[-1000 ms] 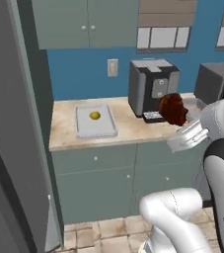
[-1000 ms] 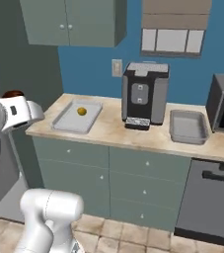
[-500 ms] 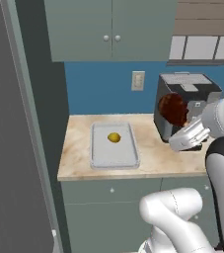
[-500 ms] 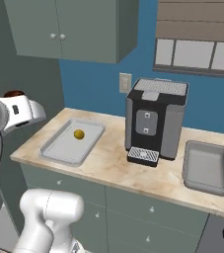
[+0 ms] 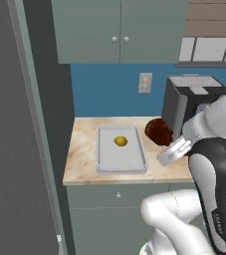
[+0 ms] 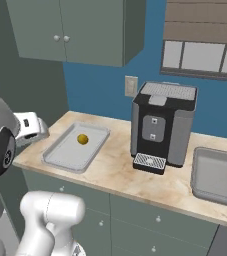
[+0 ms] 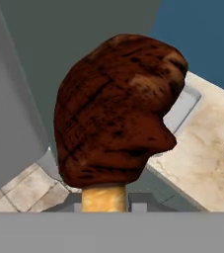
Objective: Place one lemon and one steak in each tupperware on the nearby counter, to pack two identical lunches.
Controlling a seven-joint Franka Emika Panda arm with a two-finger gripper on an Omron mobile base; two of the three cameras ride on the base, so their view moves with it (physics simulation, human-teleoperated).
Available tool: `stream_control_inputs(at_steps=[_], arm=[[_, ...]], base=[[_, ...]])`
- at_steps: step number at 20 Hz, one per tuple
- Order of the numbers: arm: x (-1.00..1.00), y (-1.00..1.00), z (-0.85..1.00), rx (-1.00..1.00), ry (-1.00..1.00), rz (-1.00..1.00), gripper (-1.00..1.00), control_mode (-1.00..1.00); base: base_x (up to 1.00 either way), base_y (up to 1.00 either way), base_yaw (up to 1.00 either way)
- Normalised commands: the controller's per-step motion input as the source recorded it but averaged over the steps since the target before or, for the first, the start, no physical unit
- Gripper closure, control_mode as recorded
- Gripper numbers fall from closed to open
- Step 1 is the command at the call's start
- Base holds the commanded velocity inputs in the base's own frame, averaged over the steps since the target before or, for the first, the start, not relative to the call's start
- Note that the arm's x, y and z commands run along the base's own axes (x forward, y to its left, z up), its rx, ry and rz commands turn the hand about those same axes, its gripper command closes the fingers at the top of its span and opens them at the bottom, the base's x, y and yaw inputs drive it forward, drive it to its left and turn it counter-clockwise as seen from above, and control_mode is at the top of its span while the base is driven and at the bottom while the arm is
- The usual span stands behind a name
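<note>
Gripper (image 5: 165, 145) clamped shut on the steak (image 5: 158, 131), a dark browned slab held up in the air short of the counter's front edge, not yet at the left tupperware (image 5: 107, 164). One lemon (image 5: 120, 141) lying inside that left tupperware, toward its far edge. Second tupperware (image 6: 216, 194) sitting near the counter's right end, beyond the coffee machine, well apart from the first.
</note>
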Motion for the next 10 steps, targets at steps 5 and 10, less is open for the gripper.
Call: stream_control_inputs(at_steps=[5, 10], arm=[[0.42, 0.0, -0.77, 0.0, 0.31, 0.0, 1.0, -1.0], [0.54, 0.0, -0.55, 0.0, 0.3, 0.0, 1.0, -1.0]], base=[[0.0, 0.0, 0.0], [0.0, 0.0, 0.0]])
